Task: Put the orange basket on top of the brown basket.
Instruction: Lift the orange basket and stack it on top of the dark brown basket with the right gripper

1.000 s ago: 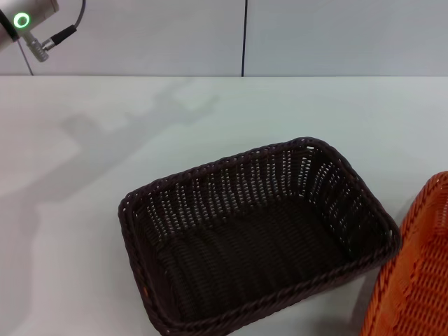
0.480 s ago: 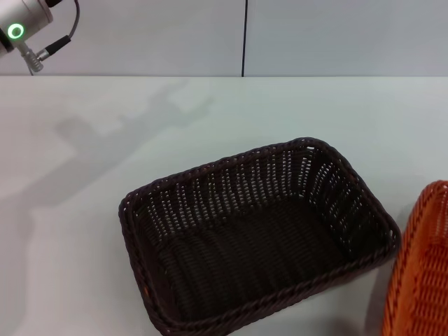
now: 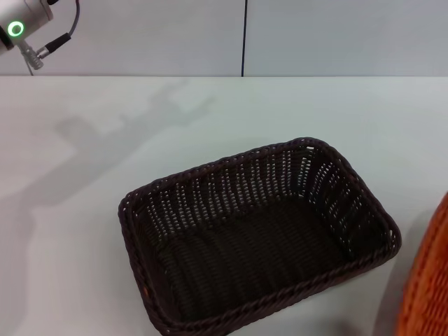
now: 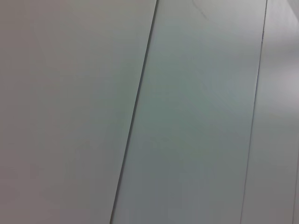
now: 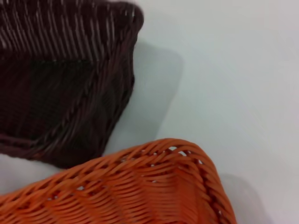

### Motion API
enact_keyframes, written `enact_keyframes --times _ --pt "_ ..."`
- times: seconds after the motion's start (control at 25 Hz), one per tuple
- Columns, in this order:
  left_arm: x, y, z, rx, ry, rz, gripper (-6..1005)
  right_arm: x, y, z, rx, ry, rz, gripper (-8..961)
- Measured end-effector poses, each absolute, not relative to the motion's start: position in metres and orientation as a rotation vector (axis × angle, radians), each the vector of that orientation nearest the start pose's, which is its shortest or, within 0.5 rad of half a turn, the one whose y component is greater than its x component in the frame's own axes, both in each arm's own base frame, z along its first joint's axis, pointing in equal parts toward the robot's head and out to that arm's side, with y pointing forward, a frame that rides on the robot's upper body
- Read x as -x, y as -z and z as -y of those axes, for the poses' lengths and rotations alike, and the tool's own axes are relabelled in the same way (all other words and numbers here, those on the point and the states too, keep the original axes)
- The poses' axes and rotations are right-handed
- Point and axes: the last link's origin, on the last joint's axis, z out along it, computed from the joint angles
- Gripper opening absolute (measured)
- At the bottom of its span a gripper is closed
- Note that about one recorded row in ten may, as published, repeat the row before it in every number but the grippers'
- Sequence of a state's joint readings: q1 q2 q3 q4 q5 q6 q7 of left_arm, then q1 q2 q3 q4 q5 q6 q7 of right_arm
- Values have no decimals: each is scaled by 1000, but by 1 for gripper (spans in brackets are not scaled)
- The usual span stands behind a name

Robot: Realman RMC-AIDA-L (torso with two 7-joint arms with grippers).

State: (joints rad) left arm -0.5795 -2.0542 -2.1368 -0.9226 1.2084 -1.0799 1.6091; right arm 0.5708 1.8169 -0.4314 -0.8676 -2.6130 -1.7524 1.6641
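Observation:
The brown basket stands empty on the white table, slightly right of the middle in the head view. One of its corners shows in the right wrist view. Only a sliver of the orange basket shows at the lower right edge of the head view. In the right wrist view the orange basket fills the near part, its braided rim beside the brown basket's corner and apart from it. Neither gripper's fingers show. A part of the left arm with a green ring light is at the upper left.
The white table reaches back to a grey wall with a dark vertical seam. The left arm's shadow lies on the table's far left. The left wrist view shows only grey wall panels.
The orange basket has slid to the right, almost out of the head view. The left arm part shifted slightly toward the lower left. The brown basket has not moved.

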Motion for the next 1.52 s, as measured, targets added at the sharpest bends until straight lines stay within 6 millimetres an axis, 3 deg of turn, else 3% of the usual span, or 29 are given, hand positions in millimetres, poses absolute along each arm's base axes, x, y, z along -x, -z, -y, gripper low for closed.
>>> enact_keyframes --times 0.12,0.16,0.2,0.24,0.28,0.36,0.4,0.56,0.8,0.84,0.96,1.04,1.08,1.24,1.28,1.4,1.44,1.52 --pt "152 -90 -425 2113 1222 494 845 -341 -171 -317 2569 -21 -961 189" --pt "154 -91 -424 2107 1224 496 845 -343 -186 -312 2523 -88 -958 176" --pt "154 -91 -424 2107 1224 496 845 -343 -186 -312 2523 -88 -958 163" --pt "154 -92 -424 2105 1225 496 845 -345 -204 -304 2455 -142 -952 150" --pt "155 -93 -424 2102 1230 495 844 -345 -204 -304 2455 -142 -952 150" --pt "156 -96 -423 2096 1240 491 844 -349 -231 -293 2345 -174 -948 150" --pt "156 -96 -423 2096 1240 491 844 -349 -231 -293 2345 -174 -948 150" --pt "157 -100 -423 2083 1248 488 844 -355 -272 -275 2178 -209 -939 150" --pt "158 -103 -424 2076 1248 487 843 -354 -295 -266 1993 -426 -870 150" --pt "159 -105 -424 2066 1247 489 843 -355 -295 -266 1923 -549 -831 150" --pt "161 -107 -424 2059 1247 490 843 -354 -293 -268 1858 -676 -785 150" --pt "161 -108 -425 2054 1245 491 842 -348 -280 -270 1786 -861 -706 151" --pt "161 -108 -425 2054 1245 491 842 -348 -280 -270 1786 -861 -706 151" --pt "165 -106 -425 2051 1239 508 842 -335 -243 -279 1718 -1088 -613 151" --pt "165 -105 -426 2052 1238 513 842 -335 -243 -279 1718 -1088 -613 151" --pt "167 -103 -427 2054 1235 528 841 -327 -217 -283 1680 -1187 -578 151" --pt "168 -101 -427 2056 1233 530 841 -321 -199 -284 1654 -1256 -551 151" --pt "168 -101 -427 2057 1232 529 841 -318 -190 -286 1649 -1294 -541 151"
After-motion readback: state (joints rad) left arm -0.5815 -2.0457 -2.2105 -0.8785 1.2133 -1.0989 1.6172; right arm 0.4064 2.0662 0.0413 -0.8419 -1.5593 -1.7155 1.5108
